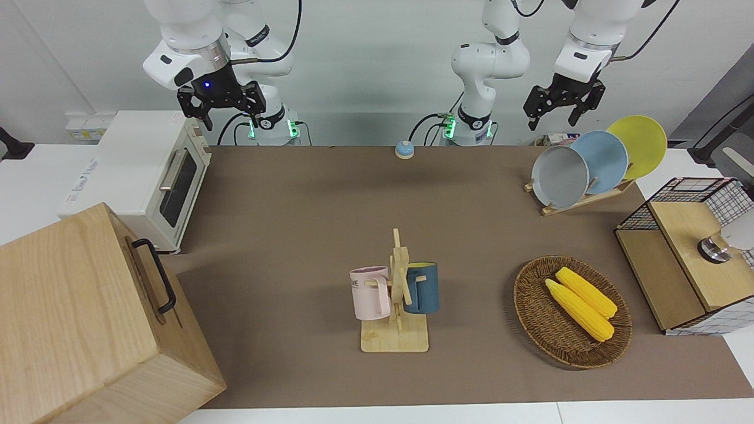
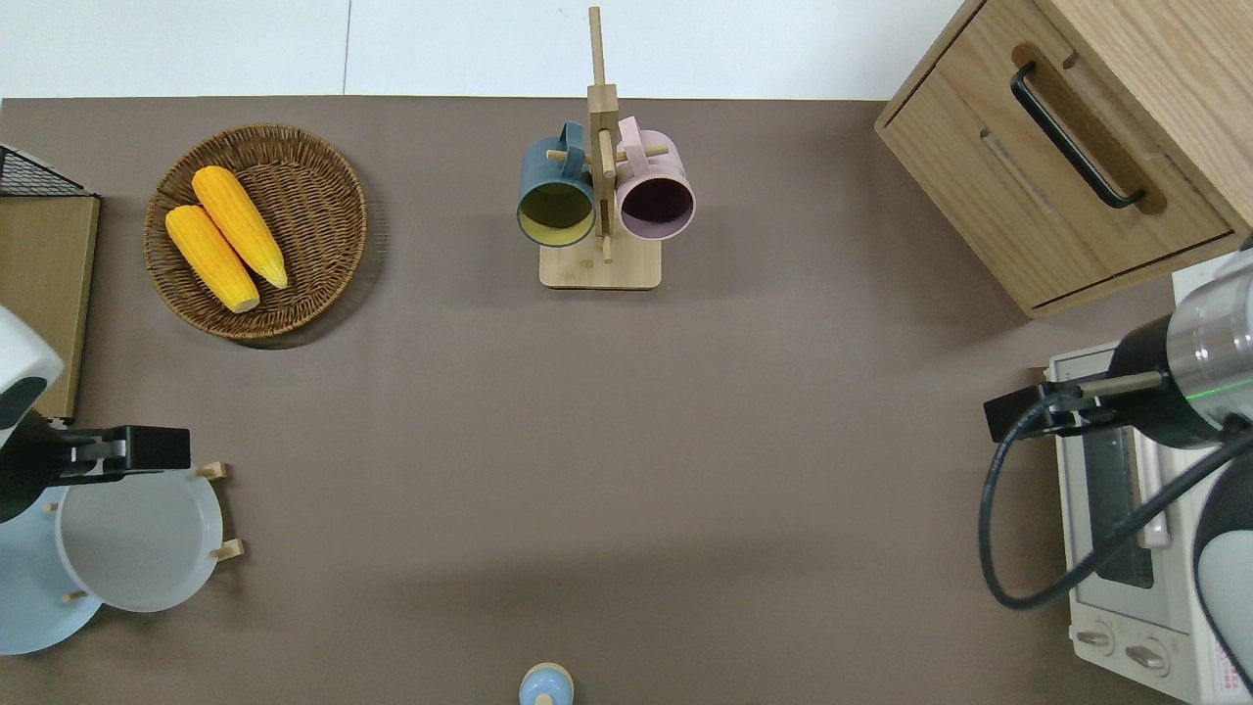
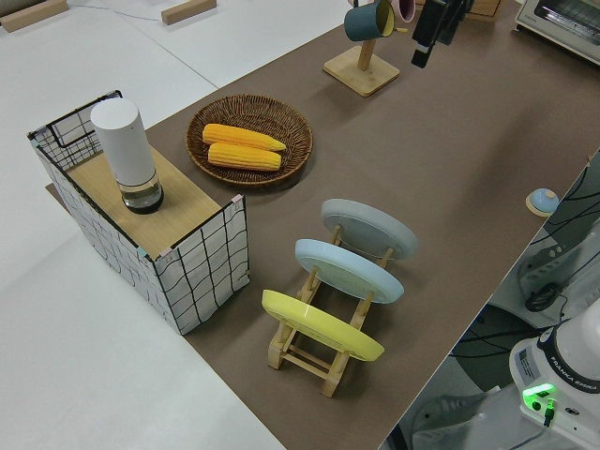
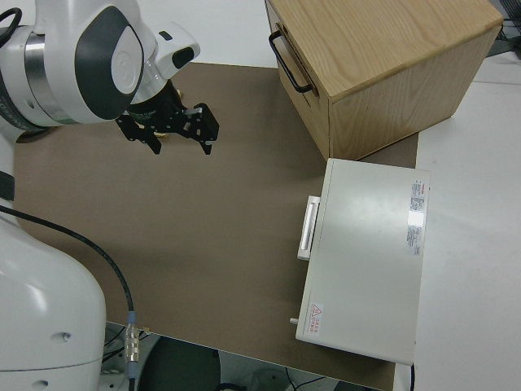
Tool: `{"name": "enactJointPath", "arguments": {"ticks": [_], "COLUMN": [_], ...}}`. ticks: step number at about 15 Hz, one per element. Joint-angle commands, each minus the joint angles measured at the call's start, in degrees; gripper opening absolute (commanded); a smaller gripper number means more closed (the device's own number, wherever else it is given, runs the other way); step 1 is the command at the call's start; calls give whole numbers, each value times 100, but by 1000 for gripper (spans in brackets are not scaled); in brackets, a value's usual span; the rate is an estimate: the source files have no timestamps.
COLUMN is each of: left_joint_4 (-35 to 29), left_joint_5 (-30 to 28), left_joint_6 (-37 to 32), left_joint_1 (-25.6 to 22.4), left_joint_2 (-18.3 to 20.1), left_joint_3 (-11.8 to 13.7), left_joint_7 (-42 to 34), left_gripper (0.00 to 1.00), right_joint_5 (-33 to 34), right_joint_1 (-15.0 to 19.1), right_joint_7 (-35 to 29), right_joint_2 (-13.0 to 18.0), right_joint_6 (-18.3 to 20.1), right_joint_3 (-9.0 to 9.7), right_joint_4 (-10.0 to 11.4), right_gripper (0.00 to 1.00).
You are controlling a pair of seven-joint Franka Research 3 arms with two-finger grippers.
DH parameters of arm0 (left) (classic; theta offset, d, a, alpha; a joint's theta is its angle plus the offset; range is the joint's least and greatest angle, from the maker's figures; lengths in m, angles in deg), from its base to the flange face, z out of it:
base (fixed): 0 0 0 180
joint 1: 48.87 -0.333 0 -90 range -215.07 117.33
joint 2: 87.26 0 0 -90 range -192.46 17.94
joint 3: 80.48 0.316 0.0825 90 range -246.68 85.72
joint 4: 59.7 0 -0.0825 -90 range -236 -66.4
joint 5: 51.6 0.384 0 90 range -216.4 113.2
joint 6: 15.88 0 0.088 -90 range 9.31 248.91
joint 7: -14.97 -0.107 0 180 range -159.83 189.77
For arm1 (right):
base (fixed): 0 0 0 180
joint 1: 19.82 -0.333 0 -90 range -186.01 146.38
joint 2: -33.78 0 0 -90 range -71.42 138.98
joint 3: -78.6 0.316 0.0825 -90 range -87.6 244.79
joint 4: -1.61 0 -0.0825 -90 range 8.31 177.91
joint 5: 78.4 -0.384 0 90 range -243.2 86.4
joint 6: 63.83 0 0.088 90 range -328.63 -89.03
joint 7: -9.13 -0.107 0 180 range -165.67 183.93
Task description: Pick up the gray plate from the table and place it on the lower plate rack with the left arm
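Three plates are leaning in the wooden plate rack [image 1: 580,200] at the left arm's end of the counter [image 1: 306,200]: the gray plate [image 1: 560,176] is sitting in the slot farthest from the robots, the sky-blue plate [image 1: 602,162] is sitting in the middle slot, and the yellow plate [image 1: 639,144] is sitting in the slot nearest the robots. The left end effector [image 1: 559,106] is hanging in the air over the rack with its fingers apart and nothing between them, clear of the gray plate. The right end effector [image 1: 221,103] is parked, its fingers also spread and gripping nothing. A wicker basket [image 1: 533,312] is holding two corn cobs [image 1: 583,300] farther from the robots than the rack. Near the middle of the counter, a wooden mug stand [image 1: 397,306] is carrying a pink mug [image 1: 370,292] and a dark blue mug [image 1: 423,287]. A white toaster oven [image 1: 147,176] and a wooden drawer box [image 1: 82,318] are sitting at the right arm's end.
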State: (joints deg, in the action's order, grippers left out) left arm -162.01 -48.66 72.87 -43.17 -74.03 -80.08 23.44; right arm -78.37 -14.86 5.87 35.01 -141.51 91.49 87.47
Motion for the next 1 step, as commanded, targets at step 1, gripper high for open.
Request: {"name": "enactJointPath", "arguments": {"ticks": [1], "left_joint_4": [-61], "left_joint_5": [-57], "left_joint_6": [-77], "left_joint_1": [37], "left_joint_2": [14], "left_joint_3": [-5], "left_joint_7": [-4], "left_gripper": [995], "right_joint_5": [-20], "right_joint_1": [84], "right_joint_7": [19], "right_joint_2": [27], "right_joint_6": [87], "right_joint_3": [38], "right_joint_4": [-35], "right_gripper": [990]}}
